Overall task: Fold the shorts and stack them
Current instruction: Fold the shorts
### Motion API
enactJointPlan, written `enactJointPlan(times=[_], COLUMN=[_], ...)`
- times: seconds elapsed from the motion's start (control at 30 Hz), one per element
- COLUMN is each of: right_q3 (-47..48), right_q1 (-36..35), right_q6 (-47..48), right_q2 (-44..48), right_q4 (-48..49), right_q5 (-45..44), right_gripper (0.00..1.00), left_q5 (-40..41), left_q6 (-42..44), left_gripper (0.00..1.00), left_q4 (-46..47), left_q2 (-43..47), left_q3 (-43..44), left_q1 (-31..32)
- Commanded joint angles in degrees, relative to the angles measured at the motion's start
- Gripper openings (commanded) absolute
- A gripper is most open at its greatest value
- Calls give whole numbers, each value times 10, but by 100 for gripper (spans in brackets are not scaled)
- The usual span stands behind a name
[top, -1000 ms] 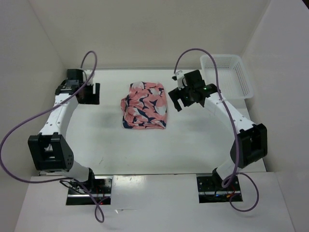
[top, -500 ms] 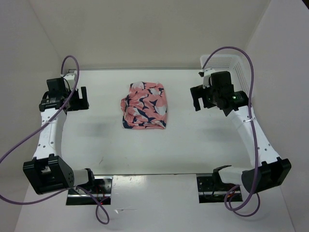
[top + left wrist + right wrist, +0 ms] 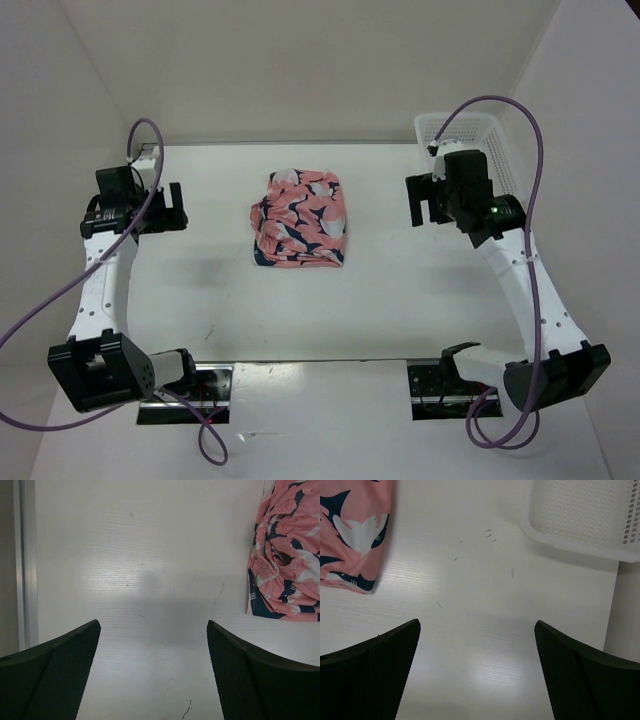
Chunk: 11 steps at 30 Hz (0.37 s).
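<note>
The shorts [image 3: 300, 220] lie folded in a compact salmon-pink bundle with navy and white print at the middle of the table. Their gathered waistband edge [image 3: 287, 555] shows at the right of the left wrist view, and one corner of the shorts [image 3: 352, 530] shows at the top left of the right wrist view. My left gripper [image 3: 170, 207] hangs open over bare table well to the left of the shorts, with nothing between its fingers [image 3: 50, 675]. My right gripper [image 3: 420, 200] hangs open to their right, also empty.
A white mesh basket [image 3: 495, 160] stands at the back right corner, just behind my right gripper; its rim [image 3: 580, 542] shows in the right wrist view. The enclosure walls close in on the left, back and right. A metal strip [image 3: 25, 565] runs along the table's left edge.
Both arms have swung outward from the shorts: the left gripper towards the left wall, the right gripper towards the basket. The left jaws have spread a little wider. The shorts have not moved.
</note>
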State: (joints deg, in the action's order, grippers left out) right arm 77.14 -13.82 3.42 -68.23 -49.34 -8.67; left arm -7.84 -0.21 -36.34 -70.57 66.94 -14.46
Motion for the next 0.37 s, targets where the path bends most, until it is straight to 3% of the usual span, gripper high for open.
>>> enactJointPlan(times=[0.0,0.33], right_q3=[-11,-16], right_q1=[4,9], right_q6=[-13,-13], right_q2=[20,26], right_q4=[12,17], right_q5=[-18,-28], right_gripper=[100,100], left_q5=[-20,-20], left_q6=[2,2], left_gripper=[94,94], left_q4=[12,12], left_q2=[17,17], left_q3=[-7,-7], left_q1=[-3,-3])
